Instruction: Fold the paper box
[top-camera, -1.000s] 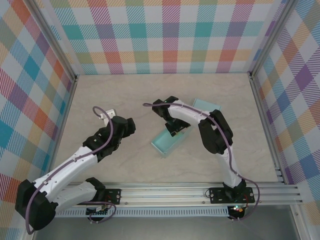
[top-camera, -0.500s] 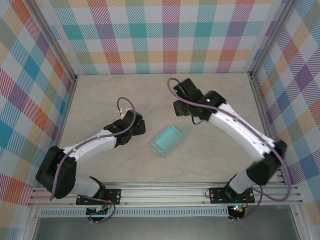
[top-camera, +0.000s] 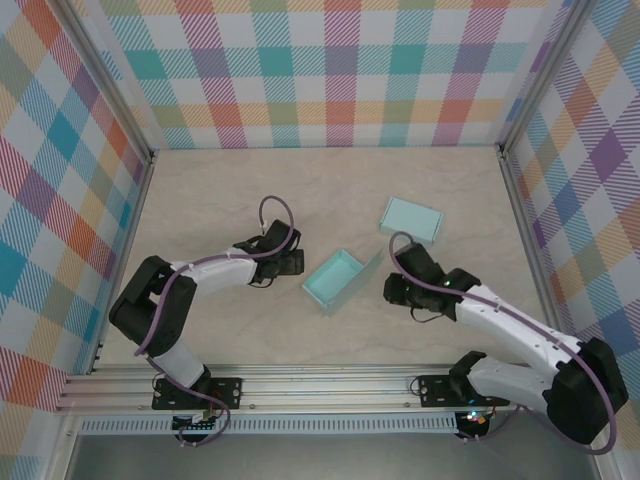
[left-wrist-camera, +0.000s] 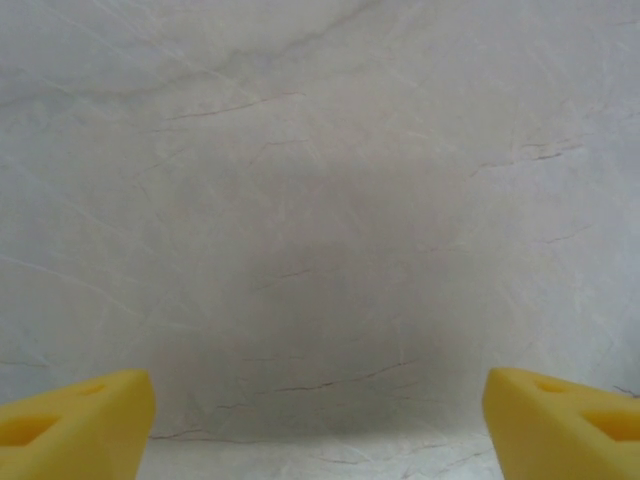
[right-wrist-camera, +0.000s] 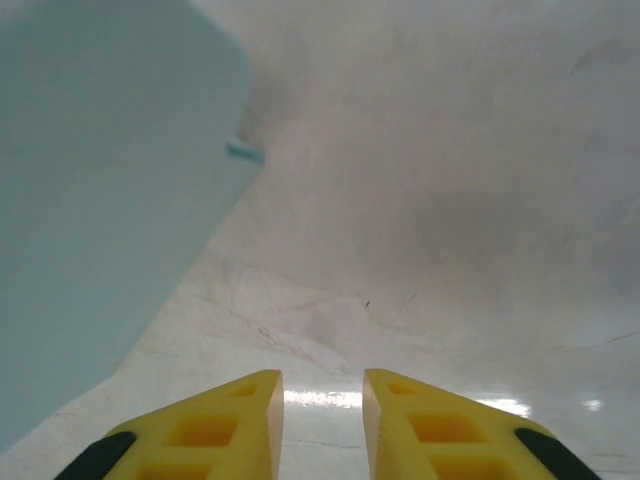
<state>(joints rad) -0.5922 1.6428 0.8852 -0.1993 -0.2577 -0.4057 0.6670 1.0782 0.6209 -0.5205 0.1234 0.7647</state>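
On the marble-patterned table (top-camera: 215, 190), near its middle, the paper box (top-camera: 333, 283) lies as an open teal tray, set at an angle. One long flap (top-camera: 371, 267) on its right side is tilted outward. A second flat teal piece (top-camera: 411, 219) lies apart from the tray, toward the back right.

Left gripper (top-camera: 293, 263): sits low over the table just left of the tray; from above I cannot tell whether it touches the tray. In the left wrist view, left gripper (left-wrist-camera: 320, 425) has its yellow fingertips (left-wrist-camera: 75, 420) at the two bottom corners of the frame. The jaws are wide apart, with bare table between them.

Right gripper (top-camera: 392, 291): just to the right of the flap, pointing toward it. In the right wrist view, right gripper (right-wrist-camera: 322, 420) shows its yellow fingers (right-wrist-camera: 215, 425) drawn close. A narrow gap is left between them, with nothing in it. A pale teal panel of the box (right-wrist-camera: 90, 200) takes up the left side of this view, beside the left-hand finger. Contact cannot be judged.

Plaid walls (top-camera: 330, 70) enclose the table on three sides.
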